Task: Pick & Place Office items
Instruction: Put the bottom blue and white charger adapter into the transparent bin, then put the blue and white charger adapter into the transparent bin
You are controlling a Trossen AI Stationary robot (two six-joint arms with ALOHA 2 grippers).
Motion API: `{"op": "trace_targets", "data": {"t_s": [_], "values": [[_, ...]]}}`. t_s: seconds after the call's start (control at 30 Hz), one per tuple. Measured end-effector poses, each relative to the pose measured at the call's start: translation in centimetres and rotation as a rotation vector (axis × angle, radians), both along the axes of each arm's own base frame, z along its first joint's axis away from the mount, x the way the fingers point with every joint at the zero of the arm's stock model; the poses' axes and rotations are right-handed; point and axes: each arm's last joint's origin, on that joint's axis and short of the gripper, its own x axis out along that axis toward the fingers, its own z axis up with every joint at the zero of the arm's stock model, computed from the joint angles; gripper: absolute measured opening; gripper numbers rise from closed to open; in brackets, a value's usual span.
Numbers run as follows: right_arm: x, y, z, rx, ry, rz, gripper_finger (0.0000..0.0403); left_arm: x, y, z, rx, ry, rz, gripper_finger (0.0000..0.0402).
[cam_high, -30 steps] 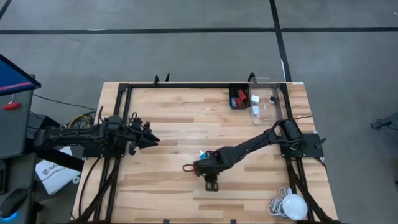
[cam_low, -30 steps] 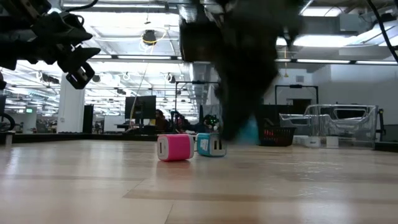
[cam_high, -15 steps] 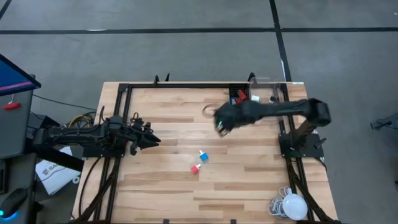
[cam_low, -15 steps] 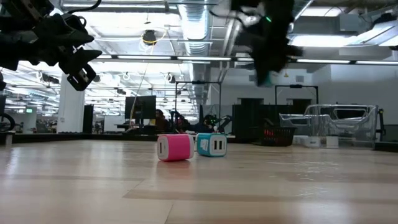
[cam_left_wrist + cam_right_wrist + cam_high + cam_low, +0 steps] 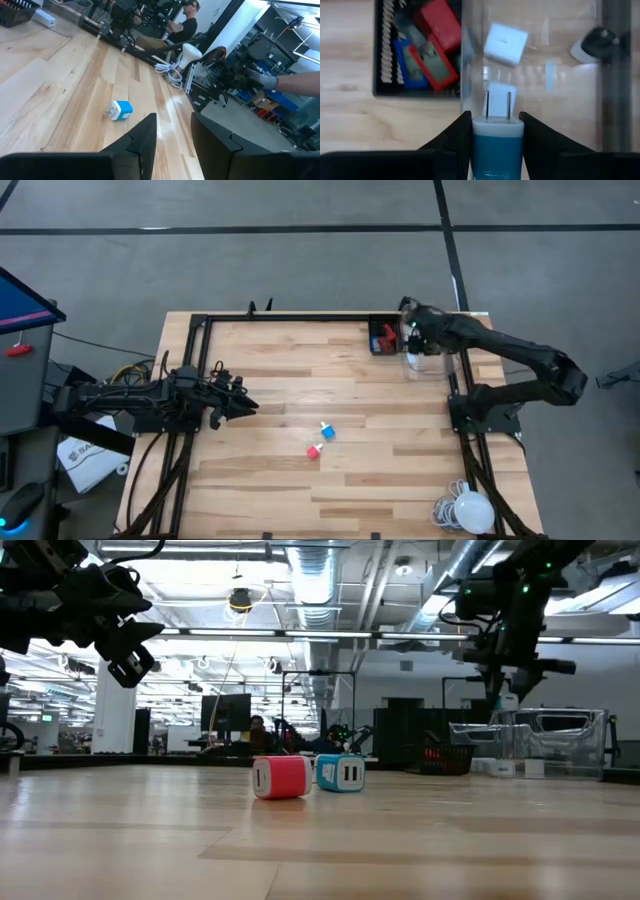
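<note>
Right now the right gripper [image 5: 497, 131] is clamping a blue plug-in charger block [image 5: 497, 145] between its two dark fingers, the block's two metal prongs pointing straight ahead along the fingers. That long axis is aiming down into the clear plastic bin [image 5: 540, 30] directly below, so the drop point lies just forward of and under the gripper rather than off to a side. Just beyond the prongs, inside the bin, two pale blue-white charger blocks [image 5: 505, 43] are lying, and a small dark round piece [image 5: 600, 42] is sitting nearer the bin's other wall. Beside the bin, touching or nearly touching its wall, the small black slotted tray [image 5: 382, 50] is holding red and blue flat pieces [image 5: 437, 22]; the held block is sitting on the bin's side of that wall, which looks like the relation any release depends on.

Seen from overhead, the right gripper [image 5: 412, 335] is hovering over the bin [image 5: 440, 355] at the far right corner of the wooden worktop [image 5: 280, 480]. Well apart, near the worktop's middle, a red-pink charger block [image 5: 314, 451] and a light blue charger block [image 5: 327, 430] are waiting just beside each other. The left gripper [image 5: 240, 404], fingers parted and empty, is hanging nearer to that pair than the right one.
</note>
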Motion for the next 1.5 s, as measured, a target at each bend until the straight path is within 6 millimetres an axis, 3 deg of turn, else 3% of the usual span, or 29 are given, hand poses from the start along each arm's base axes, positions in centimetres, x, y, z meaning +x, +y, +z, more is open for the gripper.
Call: {"op": "trace_targets", "data": {"t_s": [0.27,0.6,0.8,0.9,1.0,1.1,1.23,1.37,1.43,1.5], "values": [[-1.7,-4.1,-2.3,0.062,0.095,-0.081,0.0124,0.0,0.0,0.0,0.0,0.0,0.0,0.0117],[-1.7,-7.3,-4.1,0.021,0.068,-0.133,0.013,0.0,0.0,0.0,0.0,0.0,-0.003,0.0117],[-1.5,-7.7,-3.9,-0.029,0.041,-0.117,0.0263,0.0,0.0,0.0,0.0,0.001,-0.003,0.0117],[-1.5,-7.5,-3.3,-0.058,0.043,-0.086,0.0301,0.0,0.0,0.0,0.0,0.001,-0.003,0.0117],[-1.1,-6.8,-2.2,-0.097,0.007,-0.008,0.0312,0.0,0.0,0.0,0.0,0.001,-0.002,0.0117],[0.4,-5.2,-0.8,-0.126,-0.1,0.193,0.0309,0.0,0.0,0.0,0.0,0.001,0.0,0.0117],[3.5,-1.1,0.9,-0.161,-0.242,0.653,0.0294,0.0,0.0,0.0,0.0,0.001,0.001,0.0117],[5.8,3.8,0.6,-0.161,-0.19,1.105,0.0282,0.0,0.0,0.0,0.0,0.001,0.001,0.0117],[7.0,5.8,0.1,-0.135,-0.201,1.168,0.0281,0.0,0.0,0.0,0.0,0.0,0.001,0.0117],[8.2,7.0,-0.6,-0.06,-0.238,1.056,0.0281,0.0,0.0,0.0,0.0,0.001,0.001,0.0117]]}}
